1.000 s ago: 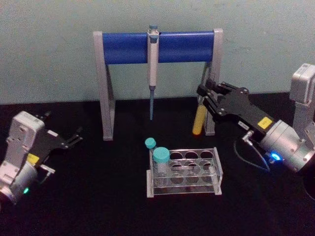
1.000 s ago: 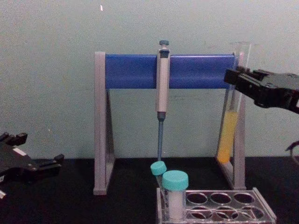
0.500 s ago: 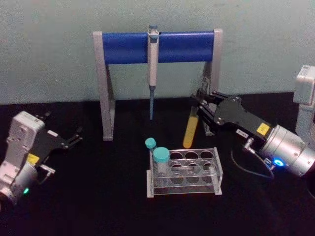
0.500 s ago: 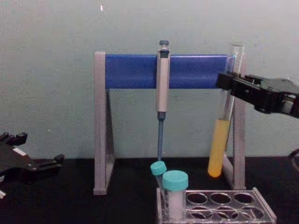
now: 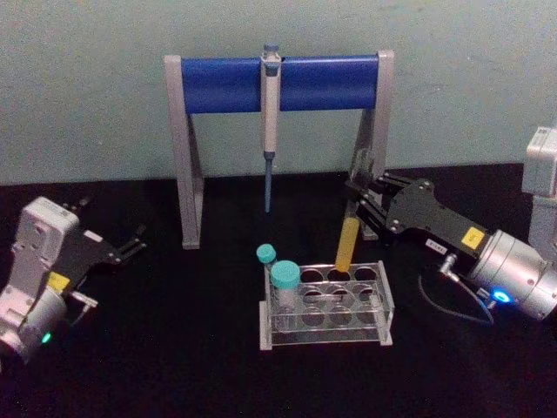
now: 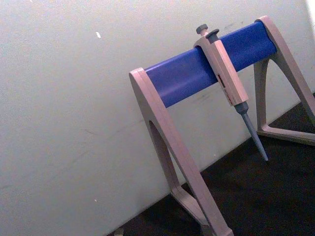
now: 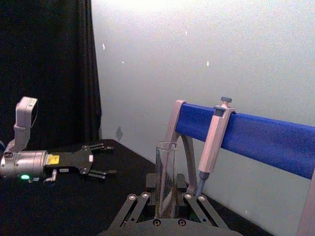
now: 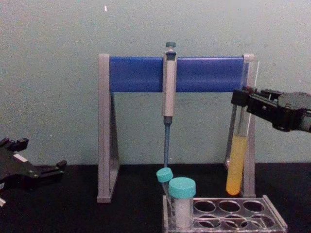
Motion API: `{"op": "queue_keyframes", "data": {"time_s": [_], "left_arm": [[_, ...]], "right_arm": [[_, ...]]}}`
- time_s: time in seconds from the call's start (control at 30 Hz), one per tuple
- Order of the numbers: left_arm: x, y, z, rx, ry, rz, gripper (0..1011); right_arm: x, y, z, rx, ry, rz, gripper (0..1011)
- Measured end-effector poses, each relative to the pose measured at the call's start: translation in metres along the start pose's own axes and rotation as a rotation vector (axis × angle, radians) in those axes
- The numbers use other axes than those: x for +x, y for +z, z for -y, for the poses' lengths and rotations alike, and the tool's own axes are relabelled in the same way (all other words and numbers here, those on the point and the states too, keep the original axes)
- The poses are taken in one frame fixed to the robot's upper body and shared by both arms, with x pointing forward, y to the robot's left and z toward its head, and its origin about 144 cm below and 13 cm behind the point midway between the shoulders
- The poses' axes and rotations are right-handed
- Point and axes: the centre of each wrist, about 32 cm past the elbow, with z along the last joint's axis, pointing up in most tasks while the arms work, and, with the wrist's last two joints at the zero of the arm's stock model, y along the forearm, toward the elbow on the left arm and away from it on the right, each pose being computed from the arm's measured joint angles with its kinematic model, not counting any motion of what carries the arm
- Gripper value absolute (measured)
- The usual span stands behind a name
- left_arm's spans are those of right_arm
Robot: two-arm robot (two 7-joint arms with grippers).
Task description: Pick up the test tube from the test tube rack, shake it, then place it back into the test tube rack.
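I am gripping the one test tube (image 5: 347, 246) with my right tool (image 5: 357, 202), whose fingers are clamped on the clear upper part of the glass. The tube is hanging almost upright, with yellow liquid filling its lower part. In the chest view its rounded bottom is sitting just above the top plate of the single test tube rack (image 5: 384, 303), over the back row of holes. Whether the tip is touching the plate, I cannot tell. The rack is standing near the middle of the black bench (image 5: 174, 348). It is carrying two teal-capped tubes (image 5: 285, 277) in its left-hand holes, one behind the other. Along the back edge of the bench, one pipette (image 5: 270, 104) is hanging from the blue bar of one grey pipette stand (image 5: 226, 84). My left tool (image 5: 133, 242) is idling by the left edge of the bench, fingers apart and holding nothing.
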Motion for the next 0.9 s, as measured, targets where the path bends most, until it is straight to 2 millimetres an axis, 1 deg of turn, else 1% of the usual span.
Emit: {"op": "queue_keyframes", "data": {"time_s": [0.9], "left_arm": [[0.0,0.0,0.0,0.0,0.0,0.0,1001]], "right_arm": [[0.003,-0.014,-0.004,-0.037,0.001,0.003,229]]}}
